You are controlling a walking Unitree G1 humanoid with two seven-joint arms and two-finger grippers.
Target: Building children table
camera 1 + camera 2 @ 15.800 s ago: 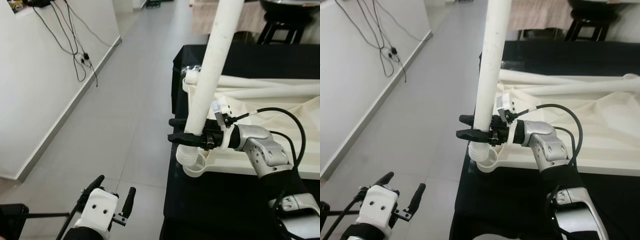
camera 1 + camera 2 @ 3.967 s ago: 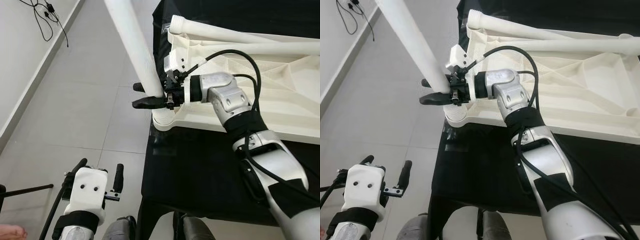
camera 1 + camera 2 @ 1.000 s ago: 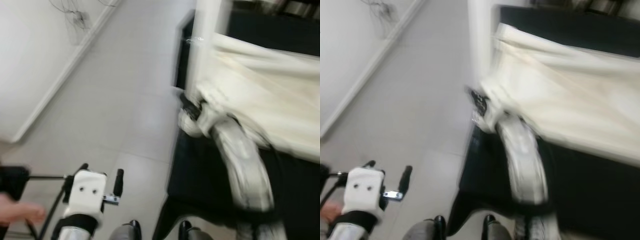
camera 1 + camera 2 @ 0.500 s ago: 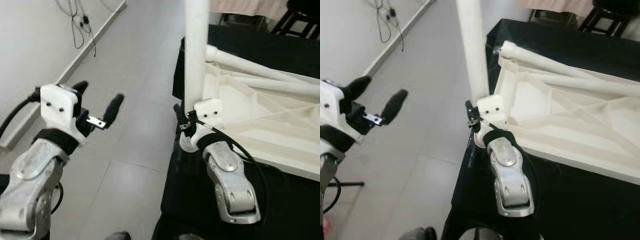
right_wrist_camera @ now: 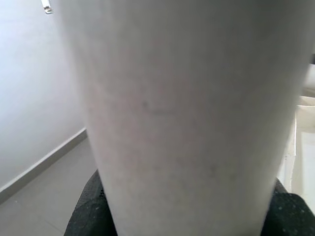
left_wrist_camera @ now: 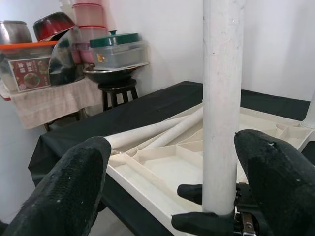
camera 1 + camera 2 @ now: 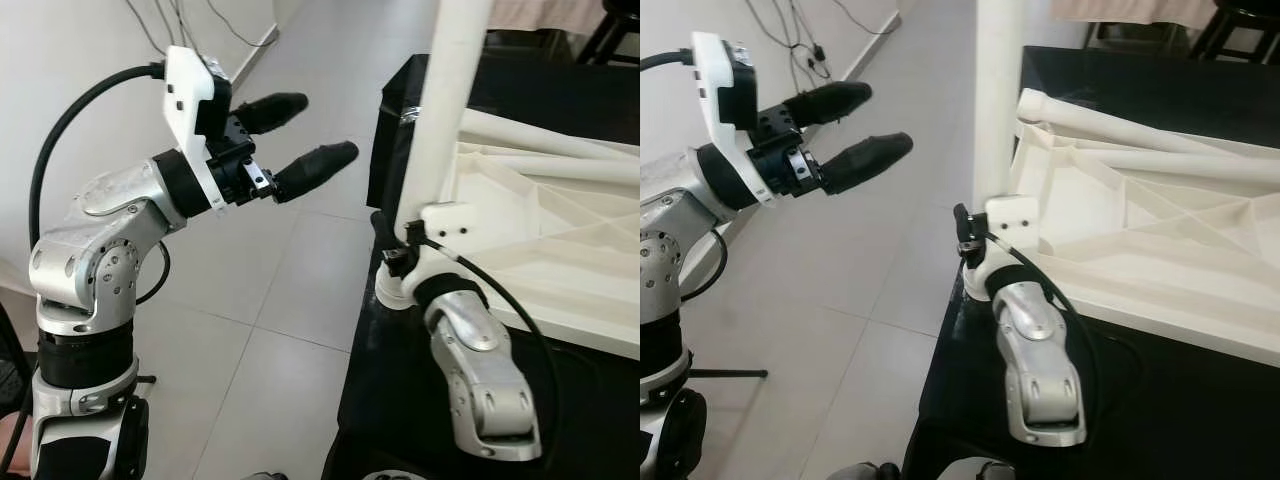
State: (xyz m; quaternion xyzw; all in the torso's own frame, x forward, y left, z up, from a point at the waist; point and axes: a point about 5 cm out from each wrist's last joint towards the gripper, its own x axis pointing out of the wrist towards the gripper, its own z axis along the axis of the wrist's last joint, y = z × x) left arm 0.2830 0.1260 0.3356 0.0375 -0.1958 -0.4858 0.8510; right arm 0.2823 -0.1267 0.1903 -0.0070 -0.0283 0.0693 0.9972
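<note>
The left gripper [image 7: 300,128] has climbed from low beside the robot's body to chest height over the past second, its two black fingers [image 7: 318,166] now spread wide and aimed toward 3 o'clock at the white table leg [image 7: 447,110]. The leg stands upright, its long axis running 12 to 6 o'clock, foot set in the corner socket [image 7: 395,292] of the upturned white tabletop [image 7: 1160,240], which lies underside up on a black-draped table [image 7: 1150,400]. In the left wrist view the leg [image 6: 224,98] sits off to the right, close beside the right-hand finger in the picture, but well ahead of them, nothing touching either pad.

The right gripper [image 7: 388,243] is clamped on the leg near its base, just above the socket, its black fingers wrapped around the round shaft; the right wrist view has the pale shaft [image 5: 182,113] pressed close against the lens with dark fingertips at either side. Two more legs [image 7: 1140,125] lie flat across the tabletop's ribbed underside, at 1 o'clock from the standing one.

The right arm is plainly the nearer, already on the leg; the left lies at 9 o'clock from it across bare floor tiles [image 7: 310,300]. A second grip higher up the shaft looks the likely aim, which would call for the left arm to travel straight toward 3 o'clock and close.
</note>
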